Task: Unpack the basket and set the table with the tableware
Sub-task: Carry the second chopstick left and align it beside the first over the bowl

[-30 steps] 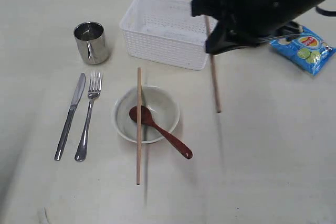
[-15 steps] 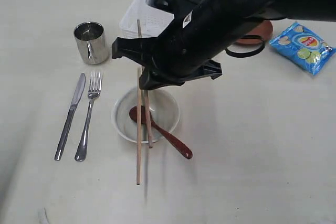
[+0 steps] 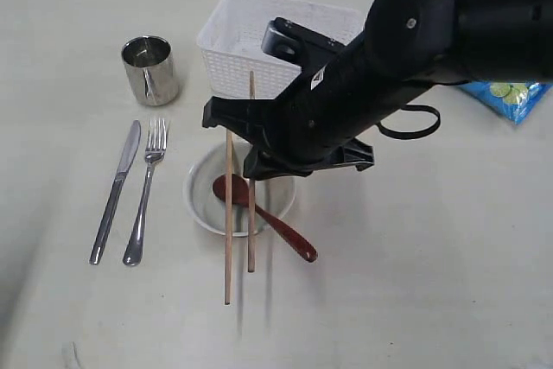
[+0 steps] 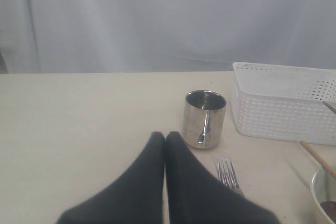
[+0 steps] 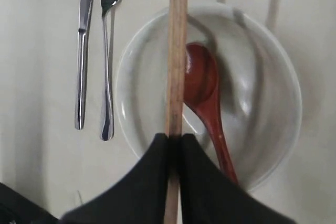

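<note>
My right gripper (image 5: pixel 174 139) is shut on a wooden chopstick (image 5: pixel 177 51) and holds it above the cream bowl (image 5: pixel 131 66). In the exterior view this chopstick (image 3: pixel 251 231) hangs just right of a second chopstick (image 3: pixel 228 257), which lies across the bowl (image 3: pixel 200 205). A reddish-brown spoon (image 3: pixel 289 235) rests in the bowl with its handle over the rim. To the left on the table (image 3: pixel 415 283) lie a steel knife (image 3: pixel 115 192) and fork (image 3: pixel 147 187), with the steel cup (image 3: pixel 151 69) behind them. The white basket (image 3: pixel 276 45) stands at the back. My left gripper (image 4: pixel 165 136) is shut on nothing, out of the exterior view.
The right arm (image 3: pixel 406 66) reaches across the middle and covers part of the basket and the table behind it. A blue chips bag (image 3: pixel 510 94) shows partly at the right edge. The left wrist view shows the basket's side (image 4: pixel 286 100) and the fork's tines (image 4: pixel 228 174).
The right arm has swung left from beside the basket, carrying the chopstick to a spot over the bowl beside the lying chopstick. The rest has stayed put.
</note>
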